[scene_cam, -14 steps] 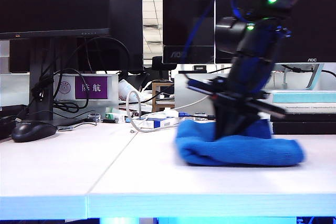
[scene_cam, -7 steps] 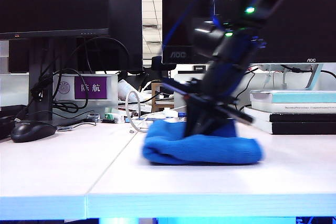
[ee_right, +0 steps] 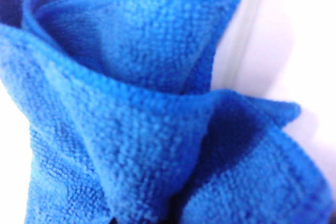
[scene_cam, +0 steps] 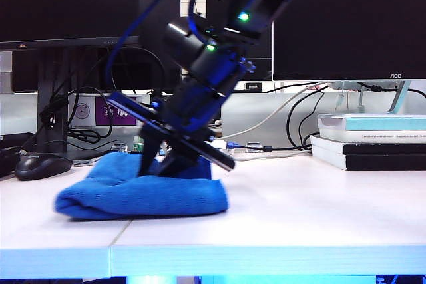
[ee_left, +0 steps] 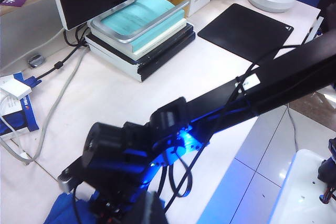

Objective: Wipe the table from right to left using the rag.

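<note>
Wiping is the step in hand: the right hand is clenched on the rag, its fingertips buried in the top folds while the cloth spreads flat on the desk beneath and to both sides of the hand. Judged from the exterior view, the stroke looks well along, since the rag lies over the desk's seam on the left part of the surface, with a wide stretch of bare desk off to the hand's right and a mouse just beyond the cloth's far-left end. The next move calls for holding the downward press and the grip while carrying on leftward, and passing in front of the mouse.

The right wrist view shows only rumpled rag filling the picture, with a strip of white desk beside it; it confirms the hand sits right on the cloth, but gives no sense of position. The left wrist view looks down on the right arm from above, with a corner of rag under it and a stack of books far behind. The left hand itself is clenched on nothing.
</note>
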